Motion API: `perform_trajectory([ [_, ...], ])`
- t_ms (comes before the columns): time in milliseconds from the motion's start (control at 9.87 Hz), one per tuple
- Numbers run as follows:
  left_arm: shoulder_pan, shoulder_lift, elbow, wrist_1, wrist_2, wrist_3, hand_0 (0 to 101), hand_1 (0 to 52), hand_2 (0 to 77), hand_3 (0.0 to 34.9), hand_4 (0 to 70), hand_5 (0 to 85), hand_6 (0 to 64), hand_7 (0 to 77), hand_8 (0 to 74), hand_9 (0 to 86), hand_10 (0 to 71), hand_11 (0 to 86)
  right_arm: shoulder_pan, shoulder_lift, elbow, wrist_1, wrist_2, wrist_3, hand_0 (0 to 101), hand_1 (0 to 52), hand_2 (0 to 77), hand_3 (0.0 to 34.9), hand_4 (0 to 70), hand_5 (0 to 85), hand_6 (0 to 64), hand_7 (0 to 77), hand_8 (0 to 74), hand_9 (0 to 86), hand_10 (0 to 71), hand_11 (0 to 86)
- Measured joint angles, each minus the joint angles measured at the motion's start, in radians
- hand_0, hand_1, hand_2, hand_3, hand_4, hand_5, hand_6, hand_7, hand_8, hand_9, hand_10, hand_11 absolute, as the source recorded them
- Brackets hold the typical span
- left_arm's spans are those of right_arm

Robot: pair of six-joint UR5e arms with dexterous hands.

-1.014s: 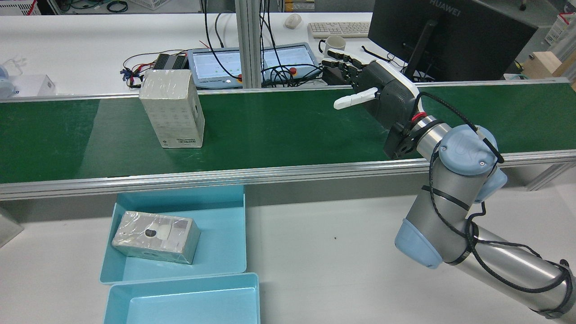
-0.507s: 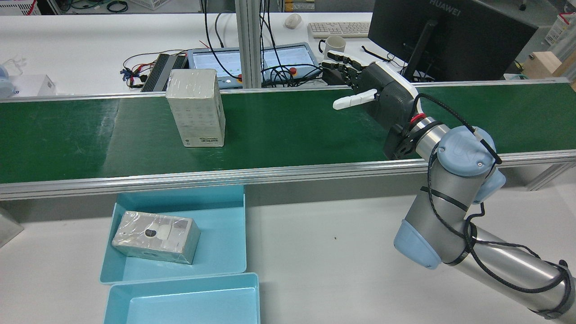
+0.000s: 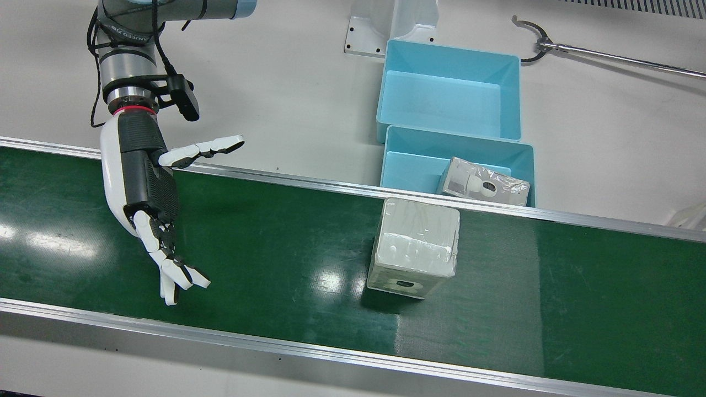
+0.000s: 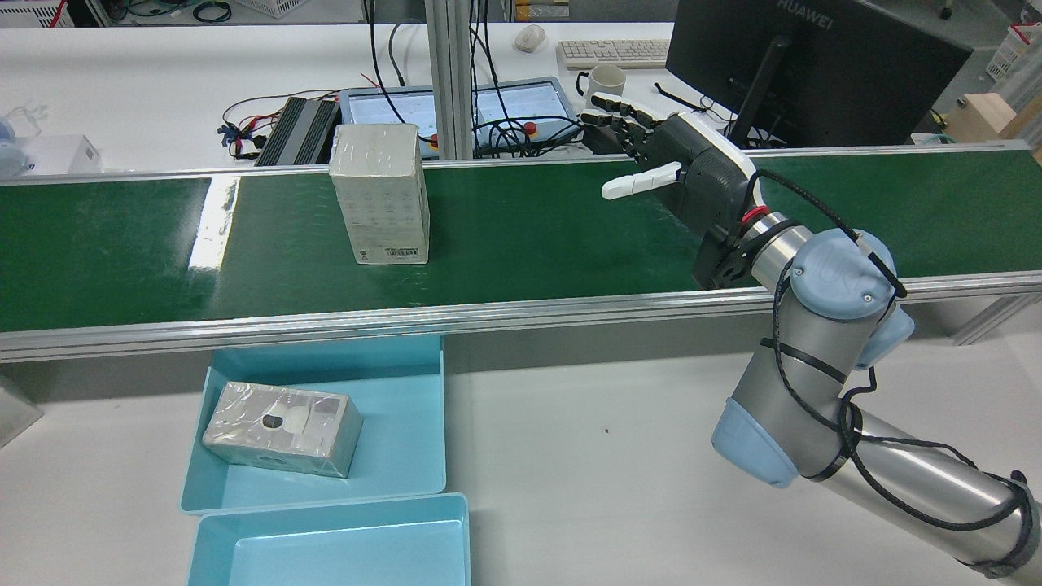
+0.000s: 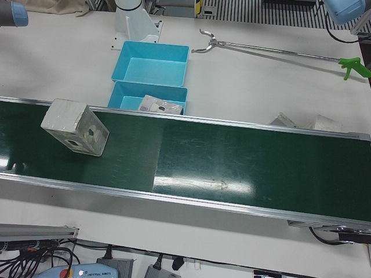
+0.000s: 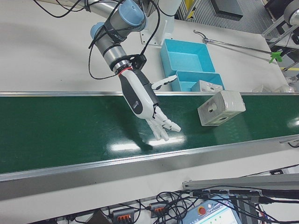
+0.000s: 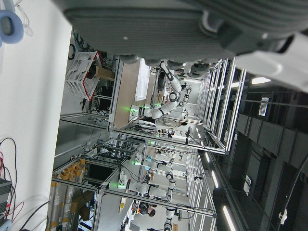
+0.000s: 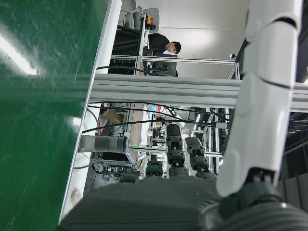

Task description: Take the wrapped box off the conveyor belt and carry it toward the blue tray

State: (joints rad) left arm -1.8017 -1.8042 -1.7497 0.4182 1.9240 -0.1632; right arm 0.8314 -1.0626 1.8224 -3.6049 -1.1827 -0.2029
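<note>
A wrapped grey-white box (image 3: pixel 415 246) stands upright in the middle of the green conveyor belt (image 3: pixel 276 242); it also shows in the rear view (image 4: pixel 381 194) and the left-front view (image 5: pixel 75 127). My right hand (image 3: pixel 146 187) hovers open over the belt, fingers spread, well apart from the box (image 6: pixel 220 107). Two blue trays sit on the white table beside the belt: the nearer tray (image 3: pixel 408 160) holds another wrapped box (image 3: pixel 482 187), and the farther tray (image 3: pixel 447 105) holds nothing. Of my left hand (image 7: pixel 159 29) only the grey palm, fingertips and part of the white thumb show.
Aluminium rails (image 4: pixel 488 313) border the belt on both sides. A long reach-grabber tool (image 3: pixel 606 55) lies on the table beyond the trays. A monitor (image 4: pixel 798 65), a mug (image 4: pixel 604 80) and cables stand behind the belt.
The wrapped box has travelled along the belt toward my right hand, rightward in the rear view. The right hand has barely moved.
</note>
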Motion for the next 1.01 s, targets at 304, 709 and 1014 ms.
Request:
perform_trajectory([
  [304, 0.000, 0.000, 0.000, 0.000, 0.000, 0.000, 0, 0.0, 1.1, 0.0, 0.0, 1.1, 0.5, 0.5, 0.5, 0.5, 0.0, 0.5, -0.006, 0.003, -0.006, 0.000, 0.004, -0.001, 46, 9.8, 7.1, 0.2, 7.6, 12.5, 6.0, 18.0, 3.8, 3.8, 0.0, 1.1],
  [709, 0.000, 0.000, 0.000, 0.000, 0.000, 0.000, 0, 0.0, 1.1, 0.0, 0.0, 1.1, 0.5, 0.5, 0.5, 0.5, 0.5, 0.5, -0.042, 0.007, -0.041, 0.041, 0.036, 0.000, 46, 9.8, 7.1, 0.2, 8.2, 12.5, 6.0, 18.0, 3.8, 3.8, 0.0, 1.1],
  [1014, 0.000, 0.000, 0.000, 0.000, 0.000, 0.000, 0, 0.0, 0.5, 0.0, 0.0, 1.1, 0.5, 0.5, 0.5, 0.5, 0.0, 0.5, -0.056, 0.007, -0.066, 0.105, 0.052, 0.002, 44, 7.6, 4.4, 0.2, 6.0, 12.0, 6.0, 18.0, 2.7, 3.8, 0.0, 1.1],
])
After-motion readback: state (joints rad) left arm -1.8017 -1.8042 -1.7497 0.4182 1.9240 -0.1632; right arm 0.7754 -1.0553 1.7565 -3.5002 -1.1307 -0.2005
